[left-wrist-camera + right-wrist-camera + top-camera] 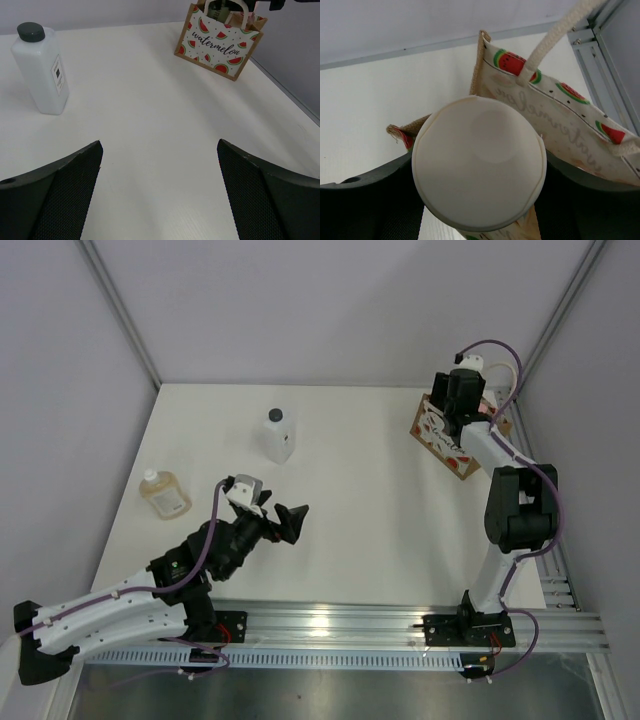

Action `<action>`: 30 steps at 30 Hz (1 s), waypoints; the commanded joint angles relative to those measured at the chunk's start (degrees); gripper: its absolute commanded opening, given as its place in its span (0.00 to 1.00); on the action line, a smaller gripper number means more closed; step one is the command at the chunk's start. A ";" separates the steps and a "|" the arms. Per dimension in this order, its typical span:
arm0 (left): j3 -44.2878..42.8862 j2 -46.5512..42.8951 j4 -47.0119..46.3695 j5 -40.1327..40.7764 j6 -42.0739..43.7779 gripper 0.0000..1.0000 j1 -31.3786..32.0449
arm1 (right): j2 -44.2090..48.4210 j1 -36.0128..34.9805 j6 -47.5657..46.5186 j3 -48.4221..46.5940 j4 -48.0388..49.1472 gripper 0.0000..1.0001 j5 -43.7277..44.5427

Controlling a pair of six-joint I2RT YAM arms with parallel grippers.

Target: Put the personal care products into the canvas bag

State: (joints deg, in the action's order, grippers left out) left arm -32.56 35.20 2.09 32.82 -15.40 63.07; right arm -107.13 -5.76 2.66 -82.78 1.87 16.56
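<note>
Right end effector (480, 202) clamps cream-capped bottle (479, 160) above bag (560, 117), shown only wrist-side; left end effector (159, 150) open.

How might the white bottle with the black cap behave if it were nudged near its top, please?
The white bottle would probably tip rather than slide, since it stands upright, tall on a narrow base. Its flat sides suggest it would not roll once down. The smooth plastic surface may be a little slippery.

I see the white bottle with black cap (278, 435) standing upright, far left of the desk (370, 500). The squat amber flask (165, 494) sits nearer, by the left edge. The watermelon-print canvas bag (217, 47) stands upright at the far right — my right pincer (479, 192) grips the cream-capped cylinder (479, 160) just above its mouth.
</note>
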 commanded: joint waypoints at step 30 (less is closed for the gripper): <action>-1.98 -0.75 -0.33 -0.56 0.37 0.99 -0.23 | -0.62 -1.10 6.05 0.43 5.69 0.63 7.79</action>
State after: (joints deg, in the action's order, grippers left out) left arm -32.58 34.85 2.24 32.80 -15.40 63.07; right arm -109.51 -6.59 7.99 -80.55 1.58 22.11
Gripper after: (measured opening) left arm 0.993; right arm 0.731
